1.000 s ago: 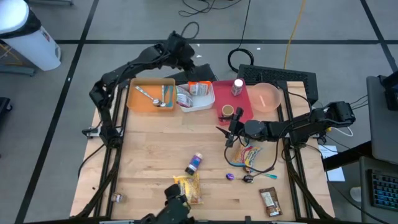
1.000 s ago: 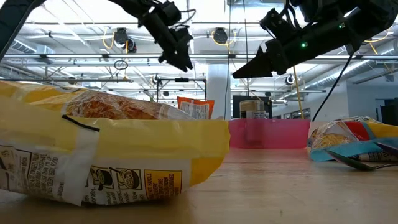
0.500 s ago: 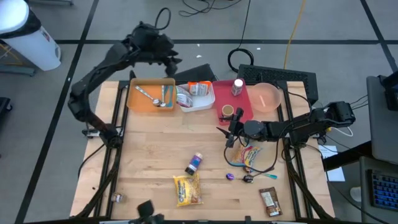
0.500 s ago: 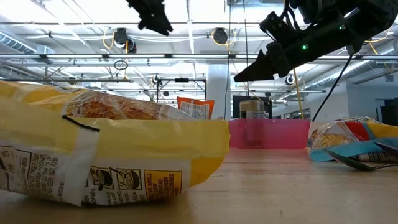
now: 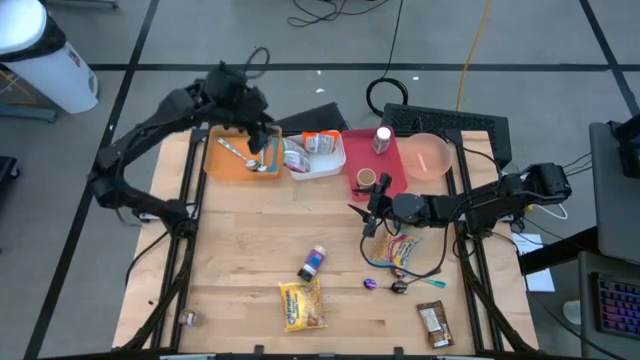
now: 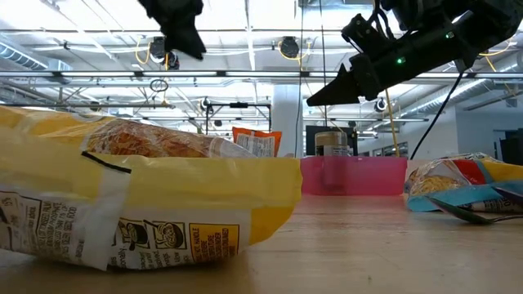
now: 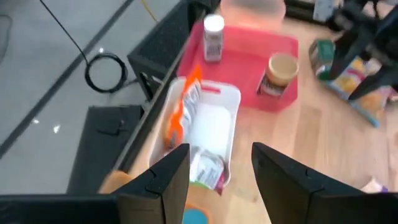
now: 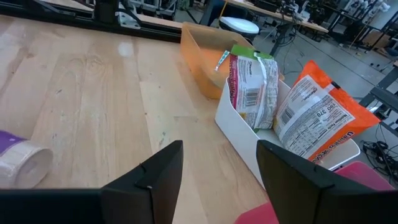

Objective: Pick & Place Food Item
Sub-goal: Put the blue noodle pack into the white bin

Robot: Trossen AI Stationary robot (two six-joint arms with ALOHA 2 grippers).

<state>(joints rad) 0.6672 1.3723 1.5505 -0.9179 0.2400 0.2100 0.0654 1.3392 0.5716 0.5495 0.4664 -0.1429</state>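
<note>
Left gripper: jaws apart, empty, above orange bin.
Right gripper: jaws apart, empty.
Risk: 2 packets ahead of left gripper; descent may pinch both.

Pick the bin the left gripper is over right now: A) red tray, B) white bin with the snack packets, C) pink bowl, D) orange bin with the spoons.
D: in the high view the left gripper is above the orange bin, near its edge toward the white bin.
</note>
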